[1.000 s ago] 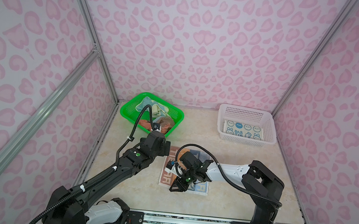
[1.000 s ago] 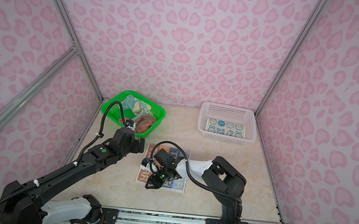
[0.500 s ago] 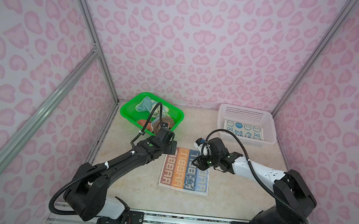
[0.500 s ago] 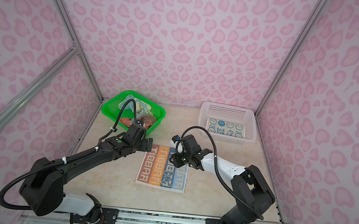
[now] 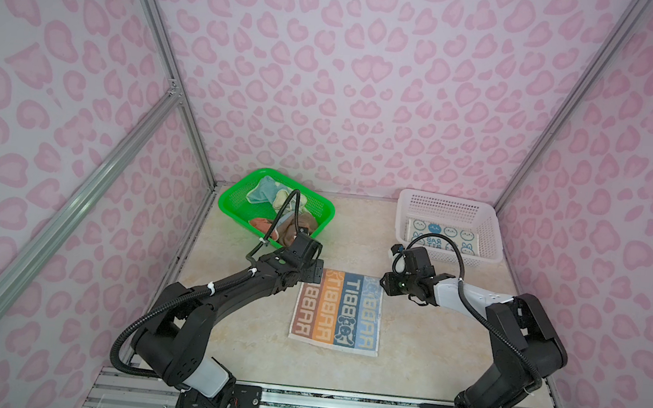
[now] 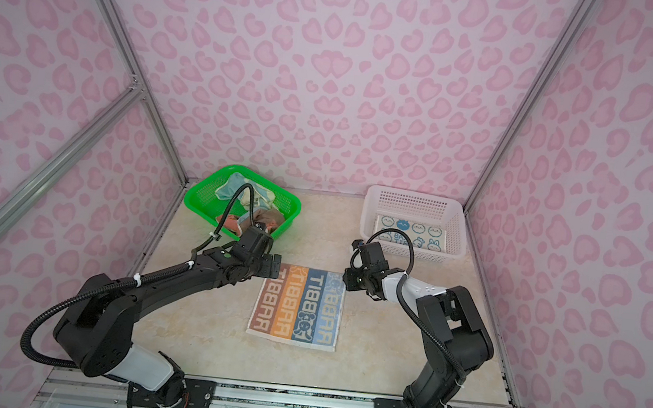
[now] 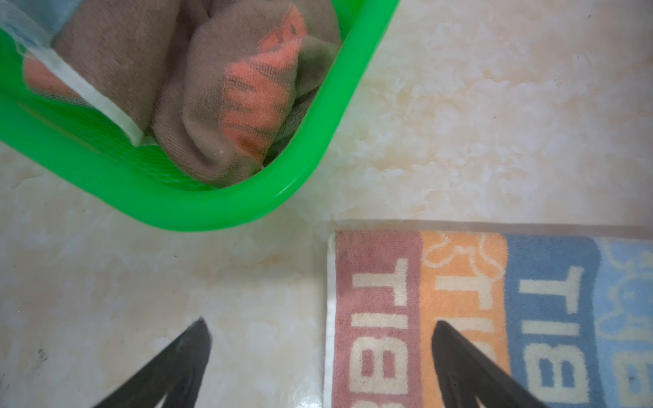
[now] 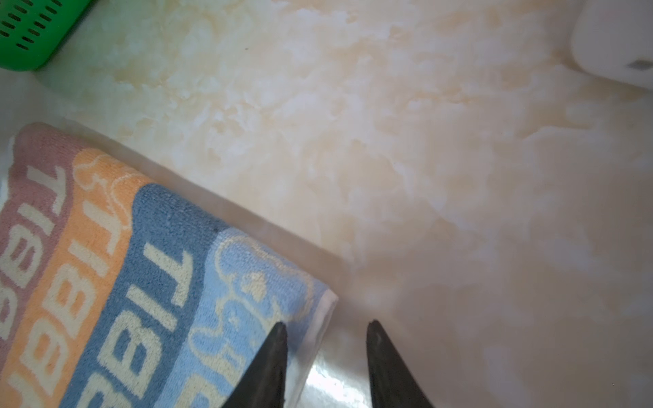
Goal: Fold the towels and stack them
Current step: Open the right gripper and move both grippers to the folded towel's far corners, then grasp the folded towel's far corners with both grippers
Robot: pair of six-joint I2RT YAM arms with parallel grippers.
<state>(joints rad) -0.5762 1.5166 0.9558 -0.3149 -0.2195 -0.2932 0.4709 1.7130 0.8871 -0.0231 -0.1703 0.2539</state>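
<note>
The lettered towel [image 5: 338, 309] lies flat in the middle of the table, striped red, orange and blue. My left gripper [image 5: 313, 274] hovers at its far left corner, jaws wide open; in the left wrist view the towel's white hem [image 7: 330, 318] runs between the fingers [image 7: 456, 356]. My right gripper [image 5: 385, 283] is at the far right corner, open and straddling the hem [image 8: 318, 328]. An orange and brown towel [image 7: 219, 106] and a pale yellow and teal towel [image 5: 267, 194] lie crumpled in the green basket [image 5: 232, 211]. A folded cream rabbit towel [image 5: 438, 234] rests in the white basket [image 5: 492, 240].
The green basket [image 6: 199, 207] stands at the back left, close behind my left gripper [image 6: 273, 268]. The white basket [image 6: 369, 218] stands at the back right, behind my right gripper [image 6: 345, 278]. Pink patterned walls close in three sides of the marbled tabletop [image 6: 384, 345].
My right gripper has left the towel's near left part and swung to its far right corner. My left gripper has come down at the far left corner. The towel now lies uncovered.
</note>
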